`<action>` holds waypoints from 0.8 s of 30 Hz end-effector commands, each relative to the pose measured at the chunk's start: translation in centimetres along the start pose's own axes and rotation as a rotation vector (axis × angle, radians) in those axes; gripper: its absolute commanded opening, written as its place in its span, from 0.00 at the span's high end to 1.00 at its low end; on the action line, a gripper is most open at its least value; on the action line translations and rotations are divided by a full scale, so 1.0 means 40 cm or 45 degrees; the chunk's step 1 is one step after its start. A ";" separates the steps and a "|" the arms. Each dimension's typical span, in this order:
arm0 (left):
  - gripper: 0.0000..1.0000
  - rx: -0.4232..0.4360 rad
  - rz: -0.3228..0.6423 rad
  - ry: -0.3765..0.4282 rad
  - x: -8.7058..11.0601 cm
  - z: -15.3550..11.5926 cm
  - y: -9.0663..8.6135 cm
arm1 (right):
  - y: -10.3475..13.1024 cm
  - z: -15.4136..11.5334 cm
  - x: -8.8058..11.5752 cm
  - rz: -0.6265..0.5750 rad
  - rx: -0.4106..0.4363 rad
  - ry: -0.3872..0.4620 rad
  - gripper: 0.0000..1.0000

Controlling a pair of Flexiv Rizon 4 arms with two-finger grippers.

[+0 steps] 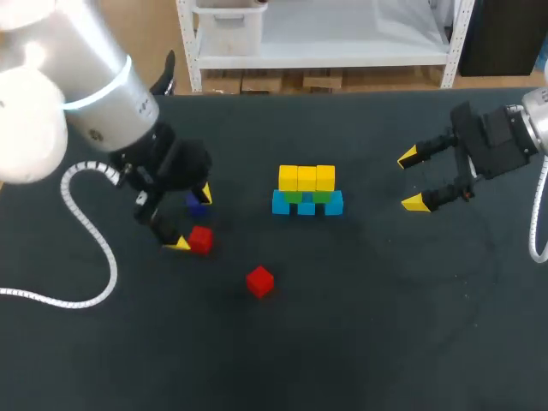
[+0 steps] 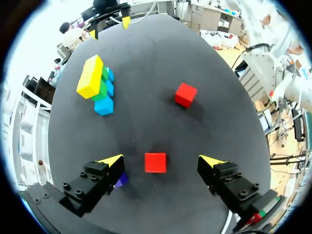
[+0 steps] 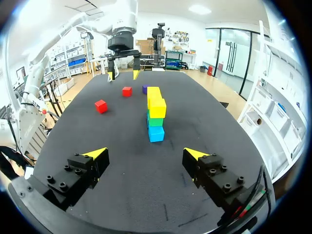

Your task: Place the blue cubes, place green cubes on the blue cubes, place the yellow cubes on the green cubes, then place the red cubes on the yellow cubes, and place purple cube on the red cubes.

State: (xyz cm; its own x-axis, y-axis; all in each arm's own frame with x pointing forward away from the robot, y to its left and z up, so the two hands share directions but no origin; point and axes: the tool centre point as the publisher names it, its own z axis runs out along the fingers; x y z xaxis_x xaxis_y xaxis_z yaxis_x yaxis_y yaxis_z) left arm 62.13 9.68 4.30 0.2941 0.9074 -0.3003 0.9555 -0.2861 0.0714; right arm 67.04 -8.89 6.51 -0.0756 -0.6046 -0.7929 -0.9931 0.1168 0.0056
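A three-tier stack stands near the middle of the dark worktop. At the base, three light blue cubes sit in a row. Two green cubes rest on them, mostly hidden in the head view, each bridging a gap between two blue ones. Three bright yellow cubes lie side by side on the green ones as the top row. From the right wrist view the stack appears end-on, as a narrow column of blue, green and yellow.

The left pincer hangs low over the worktop, to the left of the stack, with its fingers spread wide and holding nothing. A red cube lies flat on the worktop between the two yellow tips and touches neither. The small, dark purple cube sits just beside one of these fingers, partly hidden by it. The other red cube lies by itself on the worktop, apart from the pincer and from the stack, on the near side of the stack in the head view.

The right pincer is at the right of the worktop, well apart from the stack and pointing toward it. Its jaws are wide open and have hold of nothing.
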 end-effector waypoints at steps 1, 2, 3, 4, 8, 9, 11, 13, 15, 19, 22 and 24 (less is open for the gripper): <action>0.00 -0.045 0.001 0.001 0.012 0.026 -0.016 | -0.001 0.002 0.001 -0.001 0.000 -0.002 0.00; 0.00 -0.039 0.001 0.008 0.014 0.032 -0.017 | -0.001 0.002 0.001 -0.001 0.000 -0.002 0.00; 0.00 -0.038 0.003 0.008 0.016 0.037 -0.017 | -0.001 0.002 0.001 -0.001 0.000 -0.002 0.00; 0.00 -0.038 0.006 0.008 0.018 0.042 -0.016 | -0.001 0.002 0.001 -0.001 0.000 -0.002 0.00; 0.00 -0.029 0.001 0.006 0.031 0.061 -0.007 | -0.001 0.002 0.001 -0.001 0.000 -0.002 0.00; 0.00 -0.028 0.003 0.009 0.034 0.064 -0.006 | -0.001 0.002 0.001 -0.001 0.000 -0.002 0.00; 0.00 -0.026 0.000 0.009 0.040 0.069 -0.003 | -0.001 0.002 0.001 -0.001 0.000 -0.002 0.00; 0.00 -0.023 0.000 0.013 0.047 0.073 0.000 | -0.001 0.002 0.001 -0.001 0.000 -0.002 0.00; 0.00 -0.018 0.003 0.025 0.051 0.076 0.001 | -0.001 0.002 0.001 -0.001 0.000 -0.002 0.00; 0.00 -0.008 0.007 0.045 0.062 0.082 0.006 | -0.001 0.002 0.001 -0.001 0.000 -0.002 0.00; 0.01 -0.004 -0.002 0.050 0.070 0.087 0.010 | -0.001 0.002 0.001 -0.001 0.000 -0.002 0.00; 0.03 -0.004 -0.007 0.046 0.074 0.089 0.012 | -0.001 0.002 0.001 -0.001 0.000 -0.002 0.00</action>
State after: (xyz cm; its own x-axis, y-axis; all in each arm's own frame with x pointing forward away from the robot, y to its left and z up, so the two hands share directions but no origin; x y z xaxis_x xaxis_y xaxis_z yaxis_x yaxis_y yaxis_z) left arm 62.92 11.17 0.38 0.2890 0.9204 -0.2634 0.9573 -0.2779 0.0795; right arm 67.04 -8.89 6.51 -0.0756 -0.6046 -0.7929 -0.9931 0.1168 0.0056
